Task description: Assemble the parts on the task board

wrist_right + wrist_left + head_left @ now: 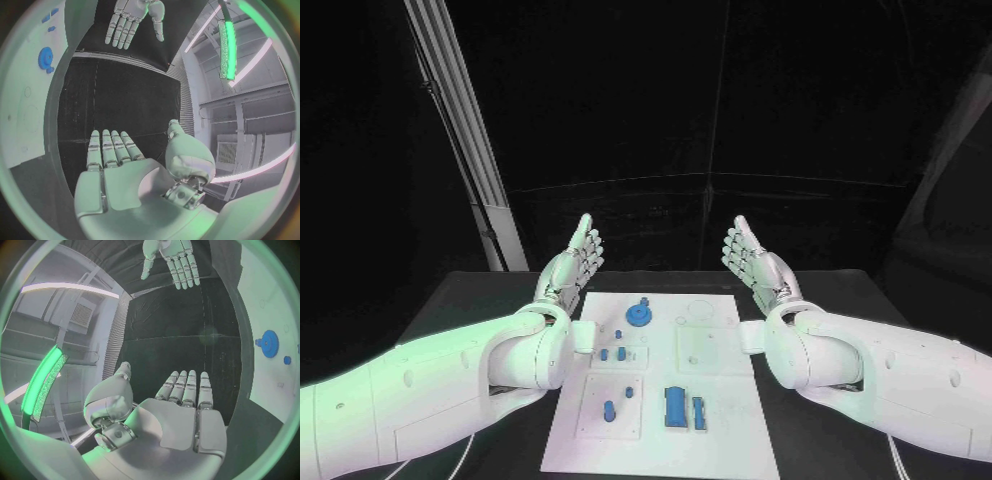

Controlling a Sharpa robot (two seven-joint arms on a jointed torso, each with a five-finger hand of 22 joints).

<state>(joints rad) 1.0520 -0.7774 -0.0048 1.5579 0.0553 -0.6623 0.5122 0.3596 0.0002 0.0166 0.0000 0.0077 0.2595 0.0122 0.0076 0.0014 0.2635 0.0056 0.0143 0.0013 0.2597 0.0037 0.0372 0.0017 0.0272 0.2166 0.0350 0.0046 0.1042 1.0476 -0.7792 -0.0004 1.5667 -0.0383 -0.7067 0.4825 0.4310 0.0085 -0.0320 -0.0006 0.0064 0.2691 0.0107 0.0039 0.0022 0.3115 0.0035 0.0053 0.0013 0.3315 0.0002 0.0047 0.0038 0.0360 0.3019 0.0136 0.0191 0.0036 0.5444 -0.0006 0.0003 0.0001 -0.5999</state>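
You won't find any readable text, label, brand, number or sign here. The task board (718, 420) carries only faint outlines, too small to read as writing, and the blue parts (676, 405) bear no visible marks.

Head cam looks down; wrist cams share task board (661, 400).

black table (834, 300) | white task board (718, 440) lying flat at its middle

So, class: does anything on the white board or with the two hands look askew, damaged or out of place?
Nothing stands out. The task board lies flat and square, blue parts resting on it, with the left hand and right hand open beside it.
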